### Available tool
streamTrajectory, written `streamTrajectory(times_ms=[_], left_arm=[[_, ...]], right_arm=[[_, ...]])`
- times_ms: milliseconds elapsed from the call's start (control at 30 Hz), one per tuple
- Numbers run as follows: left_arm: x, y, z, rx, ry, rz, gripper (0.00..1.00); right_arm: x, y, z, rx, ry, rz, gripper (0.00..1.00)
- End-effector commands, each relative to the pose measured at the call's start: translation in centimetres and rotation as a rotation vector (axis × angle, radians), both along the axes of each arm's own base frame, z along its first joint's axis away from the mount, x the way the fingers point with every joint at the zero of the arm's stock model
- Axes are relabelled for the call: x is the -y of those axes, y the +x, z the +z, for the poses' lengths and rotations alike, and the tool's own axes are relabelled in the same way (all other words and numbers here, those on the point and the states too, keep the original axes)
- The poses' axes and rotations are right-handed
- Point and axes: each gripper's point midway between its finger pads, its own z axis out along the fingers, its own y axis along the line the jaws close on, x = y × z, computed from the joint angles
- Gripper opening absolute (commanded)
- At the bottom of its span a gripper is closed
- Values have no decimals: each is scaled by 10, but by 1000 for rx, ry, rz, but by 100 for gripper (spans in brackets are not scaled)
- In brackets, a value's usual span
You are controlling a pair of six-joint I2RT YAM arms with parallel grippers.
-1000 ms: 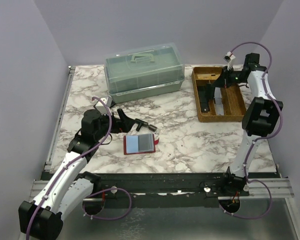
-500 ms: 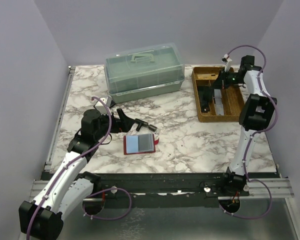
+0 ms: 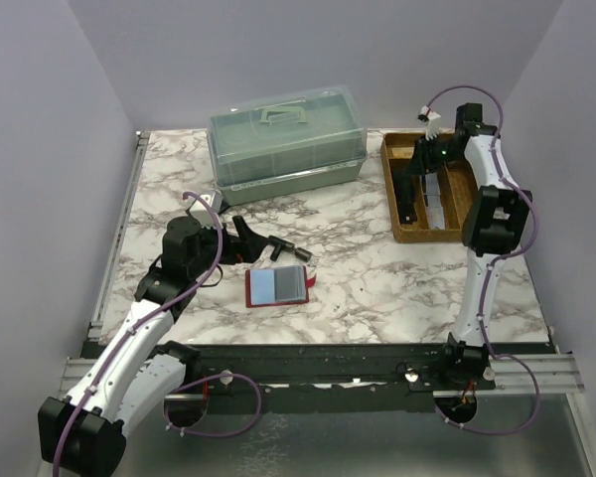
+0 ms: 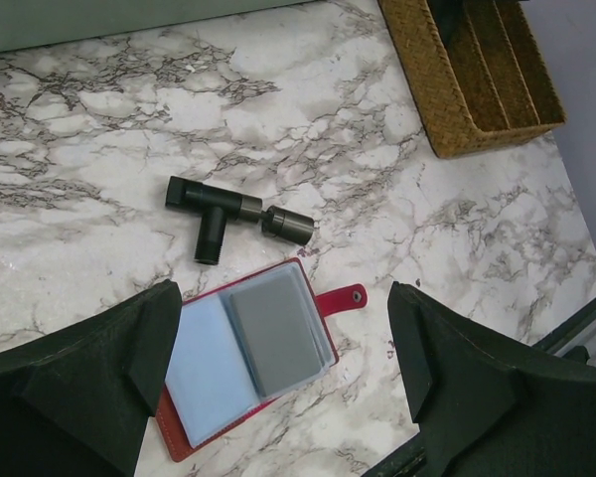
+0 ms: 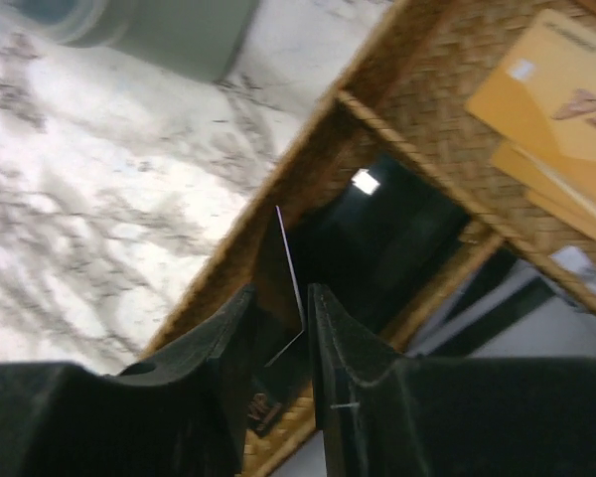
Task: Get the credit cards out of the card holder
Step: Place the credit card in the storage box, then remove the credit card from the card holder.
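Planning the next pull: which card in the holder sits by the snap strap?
The grey card, on the page by the red strap; the pale blue card lies on the other page.

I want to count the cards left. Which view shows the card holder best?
Left wrist: the card holder lies open, close up, a grey card and a blue card showing in its sleeves. The top view shows it whole but small. The right wrist view misses it, aimed at the basket.
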Motion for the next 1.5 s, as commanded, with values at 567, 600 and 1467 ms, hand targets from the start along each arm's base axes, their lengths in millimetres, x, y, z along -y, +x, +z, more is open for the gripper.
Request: streamTrajectory(times_ms=[567,600,1467], left_arm=[[50,-31,1,-277,-255,-160,99],[53,-33,-3,-291,-238,-150,98],[76,-59,-65,-382,10,93,94]], right_arm=[[-71,-145,146,342,276,183,56],[-76,-160,144,345,307,212,57],[-91,-271,113,442,360,315,78]])
